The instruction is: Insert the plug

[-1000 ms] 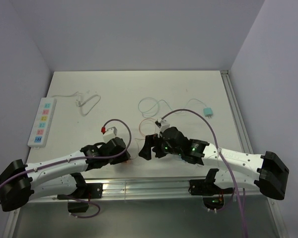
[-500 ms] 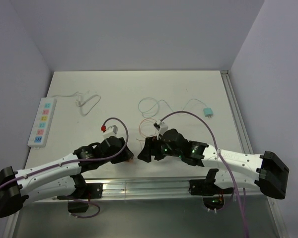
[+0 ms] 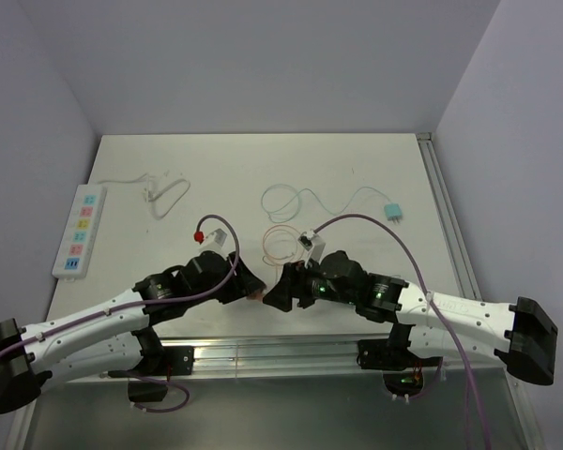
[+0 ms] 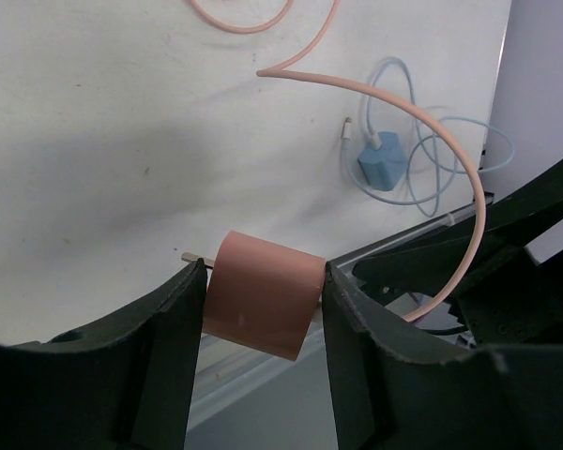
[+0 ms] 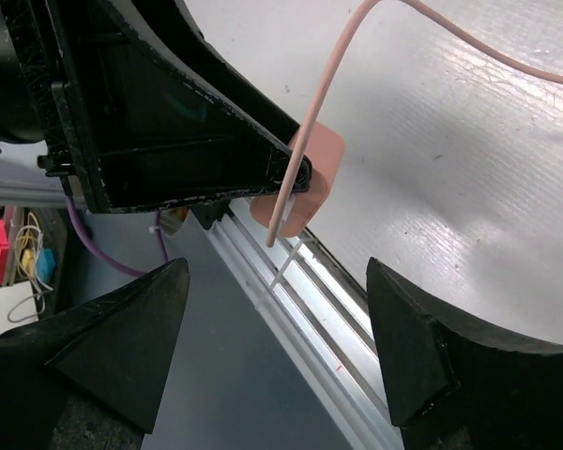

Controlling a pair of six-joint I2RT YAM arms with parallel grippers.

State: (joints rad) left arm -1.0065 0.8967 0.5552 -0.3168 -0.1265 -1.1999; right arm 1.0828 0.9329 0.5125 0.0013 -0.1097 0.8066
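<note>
Pink plug (image 4: 261,305) tight in left gripper (image 4: 263,279); right gripper (image 5: 277,281) wide open, empty, just beside it

Two pincers were present: the left pincer (image 4: 263,281) and the right pincer (image 5: 277,281). One bench (image 3: 357,159) carried one power strip (image 3: 79,231). There were at least three small plugs, one pink plug (image 4: 261,305), one blue plug (image 3: 391,211) and one teal plug.
</note>
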